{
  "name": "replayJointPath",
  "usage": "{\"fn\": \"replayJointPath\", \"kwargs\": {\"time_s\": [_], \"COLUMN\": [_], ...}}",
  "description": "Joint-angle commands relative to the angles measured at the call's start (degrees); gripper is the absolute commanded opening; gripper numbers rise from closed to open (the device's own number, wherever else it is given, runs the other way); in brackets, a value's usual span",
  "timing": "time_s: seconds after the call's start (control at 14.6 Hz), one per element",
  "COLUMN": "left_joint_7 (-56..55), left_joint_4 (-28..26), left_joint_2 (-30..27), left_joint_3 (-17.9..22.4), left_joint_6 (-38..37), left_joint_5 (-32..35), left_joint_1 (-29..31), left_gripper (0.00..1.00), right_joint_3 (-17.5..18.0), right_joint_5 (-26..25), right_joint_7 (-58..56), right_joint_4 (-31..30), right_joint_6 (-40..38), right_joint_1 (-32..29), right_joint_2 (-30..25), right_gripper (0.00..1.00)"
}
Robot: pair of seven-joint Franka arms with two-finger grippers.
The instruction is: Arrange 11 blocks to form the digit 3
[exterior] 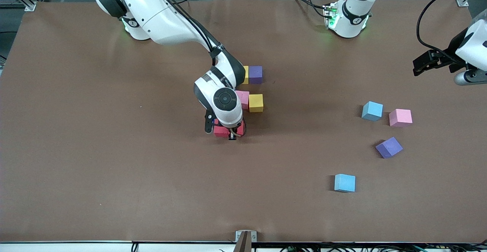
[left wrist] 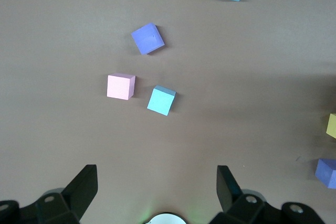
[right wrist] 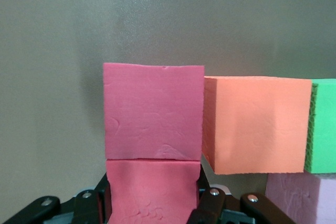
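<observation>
A cluster of blocks lies mid-table: a half-hidden yellow block (exterior: 245, 74) and a purple one (exterior: 255, 74), then a pink (exterior: 242, 99) and a yellow (exterior: 256, 102) nearer the front camera. My right gripper (exterior: 228, 134) is down at the cluster's nearest row, opening around a red block (right wrist: 152, 195). That block touches a second red block (right wrist: 152, 111), which sits beside an orange (right wrist: 257, 124) and a green one (right wrist: 323, 127). My left gripper (exterior: 418, 67) hangs open and empty (left wrist: 156, 170) over the left arm's end of the table.
Loose blocks lie toward the left arm's end: light blue (exterior: 372, 110), pink (exterior: 400, 117), purple (exterior: 389, 147), and another light blue (exterior: 344, 182) nearest the front camera. The right arm's wrist hides part of the cluster.
</observation>
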Motion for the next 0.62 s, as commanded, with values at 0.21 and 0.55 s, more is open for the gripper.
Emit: {"fn": "replayJointPath", "kwargs": {"time_s": [0.21, 0.55], "left_joint_7": [1.1, 1.2], "left_joint_4": [0.4, 0.5], "left_joint_2": [-0.2, -0.1], "left_joint_3": [0.0, 0.1], "left_joint_6": [-0.3, -0.3], "left_joint_5": [-0.7, -0.6], "left_joint_1": [0.2, 0.7], "left_gripper": [1.00, 1.00], "right_joint_3": [-0.3, -0.3], "right_joint_5": [-1.3, -1.3], "right_joint_7": [1.6, 1.8], "right_joint_4": [-3.0, -2.5], "right_joint_6": [0.3, 0.2], "right_joint_1": [0.2, 0.2], "right_joint_2": [-2.0, -2.1], "right_gripper": [1.00, 1.00]}}
